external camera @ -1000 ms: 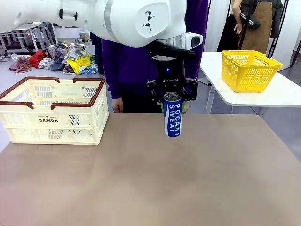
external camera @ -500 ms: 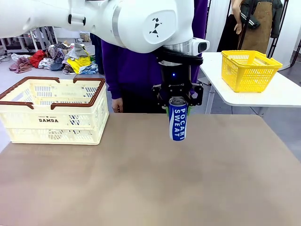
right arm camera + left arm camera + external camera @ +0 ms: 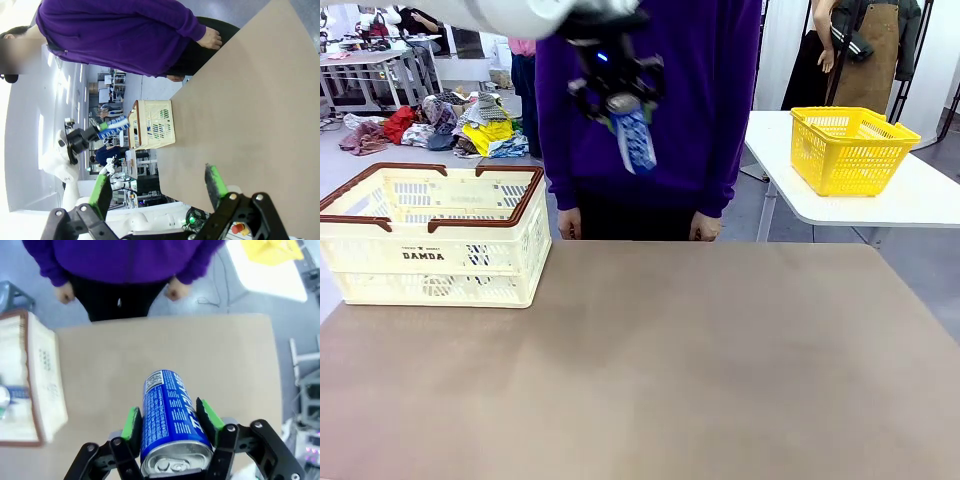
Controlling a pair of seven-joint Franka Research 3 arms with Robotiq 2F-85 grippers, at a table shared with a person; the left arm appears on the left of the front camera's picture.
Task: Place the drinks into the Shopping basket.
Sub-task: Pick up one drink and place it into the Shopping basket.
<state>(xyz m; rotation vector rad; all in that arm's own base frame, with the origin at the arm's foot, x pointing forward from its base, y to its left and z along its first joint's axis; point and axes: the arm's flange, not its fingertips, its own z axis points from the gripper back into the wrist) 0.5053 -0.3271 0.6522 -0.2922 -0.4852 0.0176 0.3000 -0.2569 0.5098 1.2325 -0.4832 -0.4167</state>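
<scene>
My left gripper (image 3: 623, 106) is high above the table's far edge, in front of the person, shut on a blue drink can (image 3: 636, 140) that hangs tilted and blurred. In the left wrist view the green pads (image 3: 132, 422) clamp the blue can (image 3: 167, 410) on both sides, silver end toward the camera. The cream Shopping basket (image 3: 430, 255) with its brown rim stands at the table's far left, left of and below the can. Part of another blue can (image 3: 10, 393) shows inside the basket (image 3: 42, 375). My right gripper (image 3: 159, 190) is open with nothing between its fingers.
A person in a purple top (image 3: 660, 110) stands at the far edge, hands (image 3: 175, 290) hanging by the table. A yellow mesh basket (image 3: 850, 150) sits on a white side table at the right. The brown tabletop (image 3: 700, 370) is bare in the middle and front.
The left arm has risen and swung left with the blue can, from well above the table's far part to high in front of the person. The can now tilts.
</scene>
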